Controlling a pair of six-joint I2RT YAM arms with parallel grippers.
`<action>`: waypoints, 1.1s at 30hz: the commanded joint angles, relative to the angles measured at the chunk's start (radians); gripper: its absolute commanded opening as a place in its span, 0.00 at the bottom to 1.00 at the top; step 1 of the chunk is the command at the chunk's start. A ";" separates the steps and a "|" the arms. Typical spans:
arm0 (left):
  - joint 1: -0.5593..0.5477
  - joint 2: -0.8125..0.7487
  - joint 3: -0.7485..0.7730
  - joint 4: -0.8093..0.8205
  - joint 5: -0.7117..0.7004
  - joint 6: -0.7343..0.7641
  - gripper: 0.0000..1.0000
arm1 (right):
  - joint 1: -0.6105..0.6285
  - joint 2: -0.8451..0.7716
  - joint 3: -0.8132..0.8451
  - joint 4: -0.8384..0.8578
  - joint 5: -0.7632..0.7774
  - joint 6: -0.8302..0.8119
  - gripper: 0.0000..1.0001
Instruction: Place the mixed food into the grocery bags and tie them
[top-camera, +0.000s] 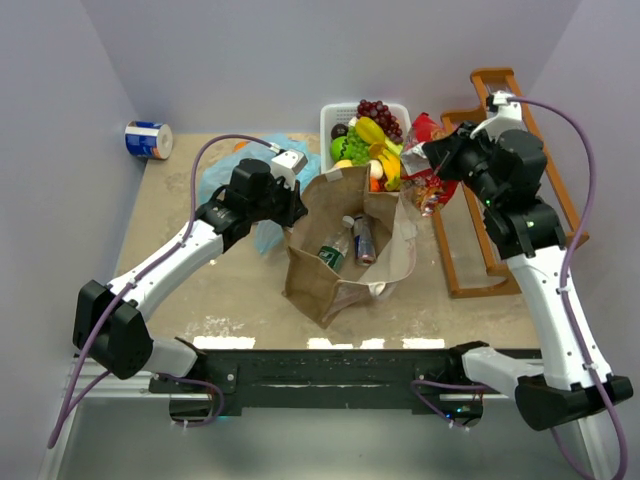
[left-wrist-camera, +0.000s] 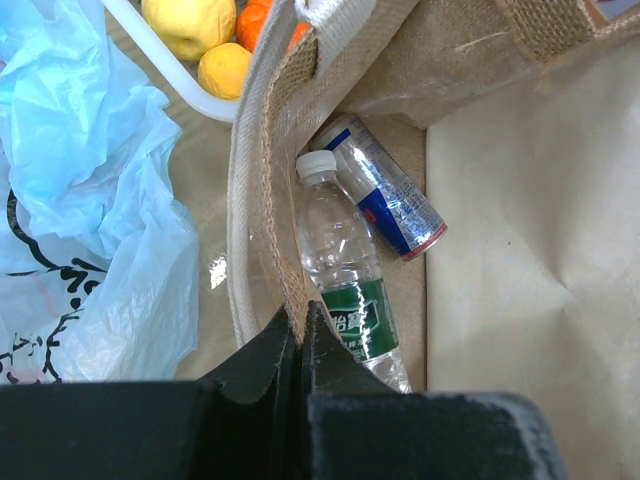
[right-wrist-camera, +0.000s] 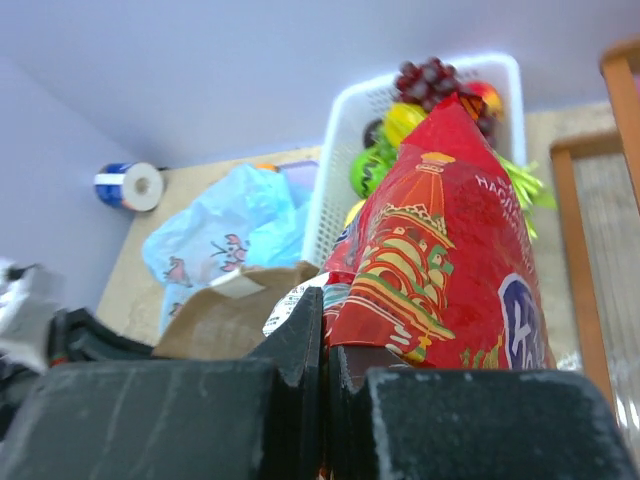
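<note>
The brown paper grocery bag (top-camera: 330, 270) stands open mid-table. Inside it lie a water bottle (left-wrist-camera: 345, 270) and a can (left-wrist-camera: 385, 195). My left gripper (left-wrist-camera: 301, 320) is shut on the bag's left rim (left-wrist-camera: 275, 150). The light-blue plastic bag (top-camera: 225, 180) lies crumpled to the left of it. Toy fruits and vegetables (top-camera: 370, 135) fill the white basket (top-camera: 330, 115) behind the paper bag. My right gripper (right-wrist-camera: 325, 310) is shut on a red printed snack packet (right-wrist-camera: 440, 260), held up at the paper bag's right, in front of the basket.
A blue-and-white roll (top-camera: 148, 139) lies at the far left by the wall. A wooden frame (top-camera: 500, 200) lies along the right side under my right arm. Walls close in the table on three sides.
</note>
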 joint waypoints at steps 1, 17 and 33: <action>-0.006 -0.015 0.002 0.082 0.003 0.012 0.00 | 0.003 -0.033 0.204 0.092 -0.197 -0.130 0.00; -0.018 0.005 0.000 0.080 -0.017 0.021 0.00 | 0.057 -0.002 0.254 0.173 -0.611 -0.124 0.00; -0.023 0.001 0.002 0.073 -0.031 0.026 0.00 | 0.260 0.033 0.034 -0.002 -0.236 -0.125 0.00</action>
